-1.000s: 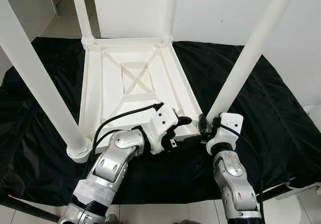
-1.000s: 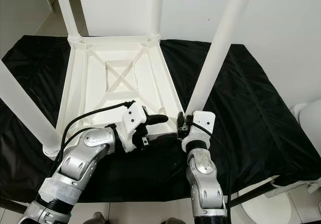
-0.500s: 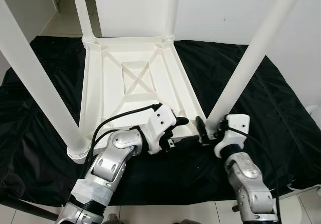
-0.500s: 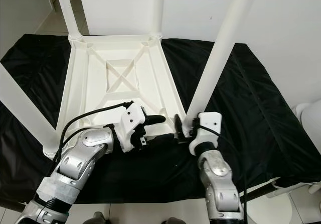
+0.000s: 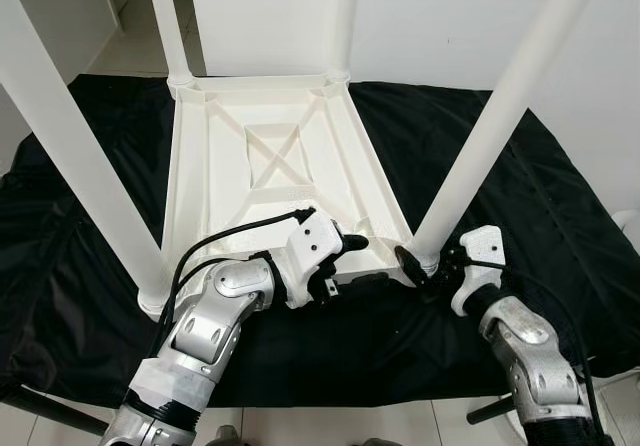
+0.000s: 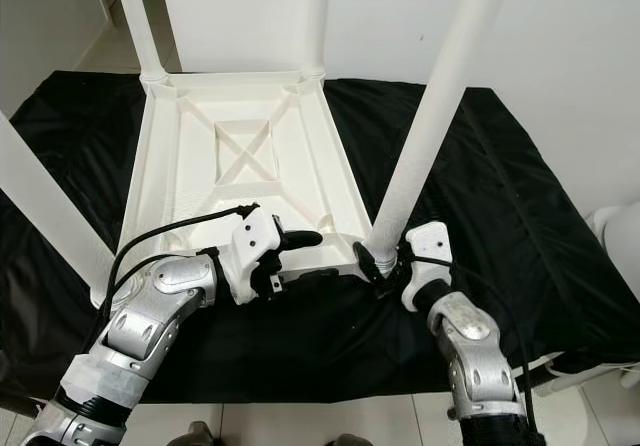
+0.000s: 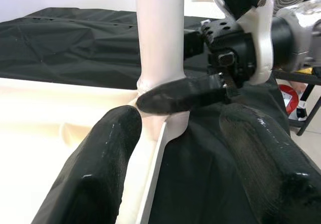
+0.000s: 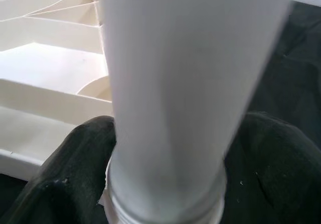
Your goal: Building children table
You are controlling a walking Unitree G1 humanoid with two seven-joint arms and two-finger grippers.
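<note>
— Tabletop (image 5: 270, 181), white plastic, where does it lie?
— Upside down on the black cloth (image 5: 560, 226) spread over a raised surface, its ribbed underside facing up with an X-shaped brace in the middle panel. No brand, label or writing can be read on it anywhere.

— How many legs?
— 4 white tubular legs, 1 at each corner, all standing up from the underside: the far-left leg (image 5: 168, 26), the far-right leg (image 5: 342, 21), the near-left leg (image 5: 75, 136) and the near-right leg (image 5: 500, 111).

— And the grippers?
— 2, both at the near edge. The left gripper (image 5: 345, 258) sits at the tabletop's near rim, just left of the near-right corner. In the left wrist view its jaws are apart, 1 finger (image 7: 98, 176) over the white rim and the other over the cloth, not clamped on anything.

— The right one?
— The right gripper (image 6: 385, 264) is at the base of the near-right leg, where that leg meets its corner socket. In the right wrist view its 2 black fingers (image 8: 75, 169) stand on either side of the leg, right against it, so the jaws look closed around the leg's foot.

— Anything else?
— Pale tiled floor (image 5: 130, 51) beyond the cloth and a white wall (image 5: 450, 16) behind.
</note>
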